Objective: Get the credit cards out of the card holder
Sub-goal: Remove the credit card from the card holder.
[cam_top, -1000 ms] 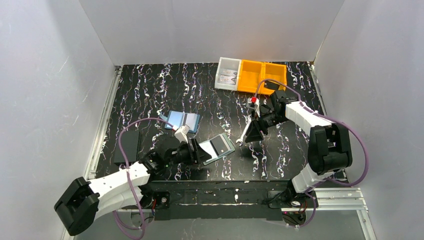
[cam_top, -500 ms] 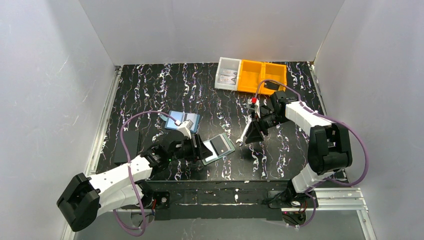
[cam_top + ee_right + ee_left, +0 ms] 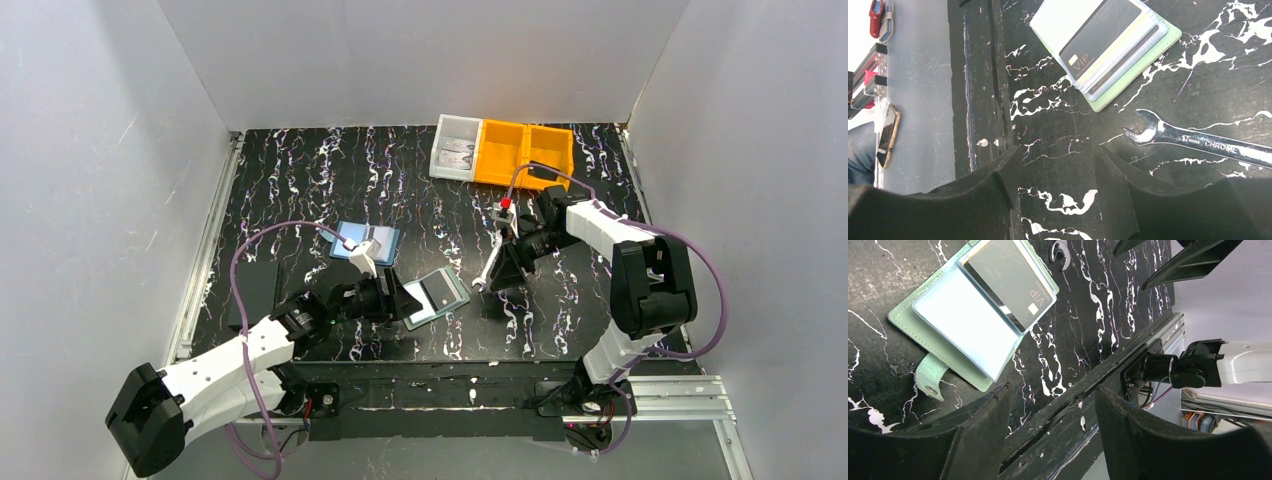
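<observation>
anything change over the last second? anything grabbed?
Left gripper lifted slightly, staying open beside the card holder. Right gripper barely moved, open by the wrench. Nothing grabbed or released. Card holder, its cards and wrench have not moved.

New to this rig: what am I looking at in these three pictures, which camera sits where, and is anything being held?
Two robot arms are bolted at the near edge of a table. The wide picture comes from a fixed camera above and behind them; the other two come from a camera on each wrist, so the black shapes at the bottom are that arm's own fingers. On the table lie an open green card holder with a black card tucked in it, a wrench, a light-blue flat rectangle, a black box and orange bins. The left gripper and right gripper both hang open near the holder, holding nothing.
</observation>
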